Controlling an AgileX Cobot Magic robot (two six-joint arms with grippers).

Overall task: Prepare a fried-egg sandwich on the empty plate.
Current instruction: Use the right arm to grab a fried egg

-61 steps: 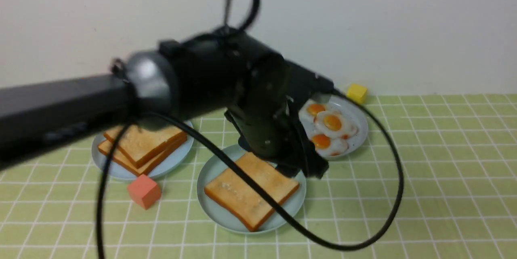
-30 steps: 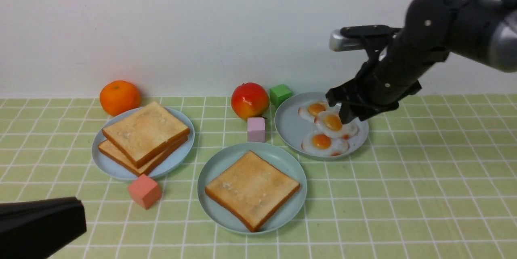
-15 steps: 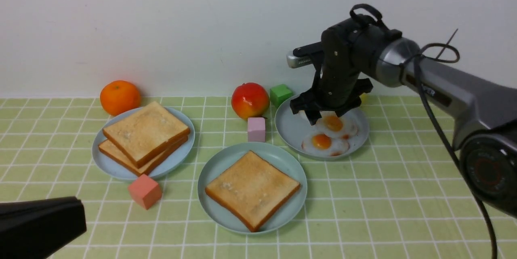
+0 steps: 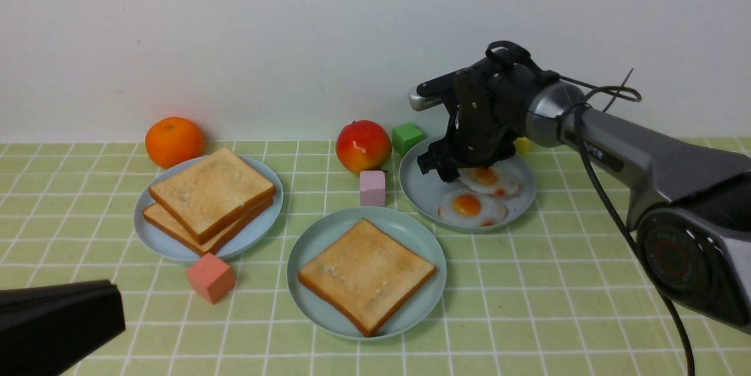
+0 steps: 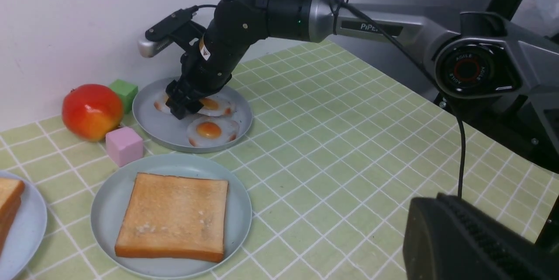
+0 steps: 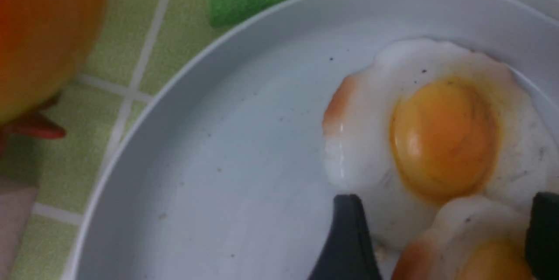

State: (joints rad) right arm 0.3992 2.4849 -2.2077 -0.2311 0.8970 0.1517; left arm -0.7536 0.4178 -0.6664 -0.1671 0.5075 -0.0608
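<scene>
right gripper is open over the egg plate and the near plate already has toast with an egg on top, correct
Not quite. The near plate holds only a slice of toast, with no egg on it, as the front view shows. The right gripper is open over the egg plate, as you say.

An orange [image 4: 174, 141] is noted by the wall [image 4: 234, 41] on the tiled bench [image 4: 587, 282]; well apart, a red apple [image 4: 363, 146], a green cube [image 4: 408, 137] just beside it. A pink cube [image 4: 372, 188] is set before the apple, a salmon cube [image 4: 210, 277] farther forward.
</scene>
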